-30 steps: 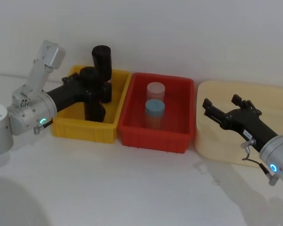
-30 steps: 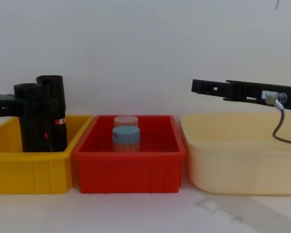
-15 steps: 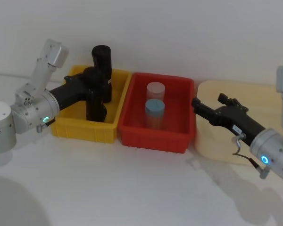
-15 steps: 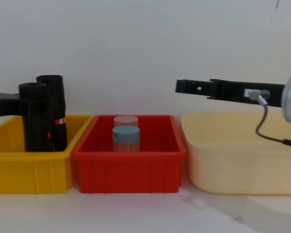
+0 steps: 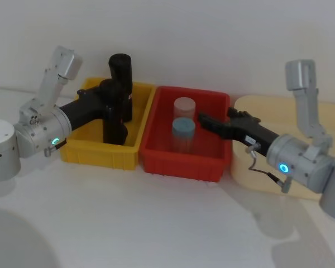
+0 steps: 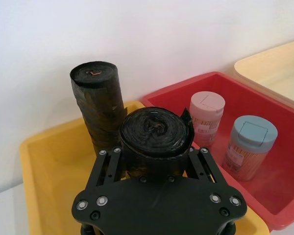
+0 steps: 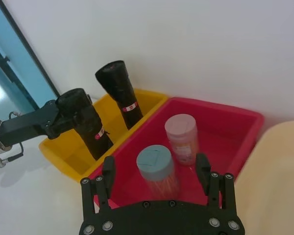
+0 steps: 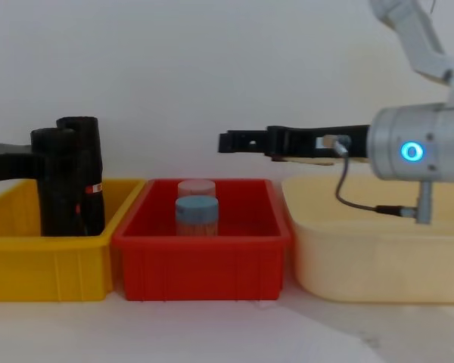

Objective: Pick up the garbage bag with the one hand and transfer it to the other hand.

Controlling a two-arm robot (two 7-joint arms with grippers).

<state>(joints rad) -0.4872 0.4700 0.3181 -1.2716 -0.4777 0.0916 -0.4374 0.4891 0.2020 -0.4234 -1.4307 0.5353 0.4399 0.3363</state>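
Observation:
The garbage bag point(image 5: 113, 114), a thick black roll, stands upright in the yellow bin point(image 5: 84, 152). My left gripper point(image 5: 109, 106), on the green-ringed arm, is shut on the bag's upper part. The left wrist view has the bag's end point(image 6: 154, 132) between the two fingers point(image 6: 108, 164). From the chest, the bag point(image 8: 54, 185) is at the left and its foot is hidden by the bin wall. My right gripper point(image 5: 215, 117), on the blue-ringed arm, hovers open over the red bin point(image 5: 181, 164), its fingers point(image 7: 108, 171) spread wide and empty. It points toward the bag point(image 7: 85, 122) from some way off.
A slimmer black roll point(image 5: 121, 84) with a red-and-white label stands just behind the bag. The red bin holds a pink-lidded jar point(image 5: 184, 106) and a blue-lidded jar point(image 5: 183, 128), under my right gripper. A beige tub point(image 5: 257, 173) sits at the right.
My right gripper has swung left from above the beige tub to above the red bin. The left gripper and the bag have hardly moved.

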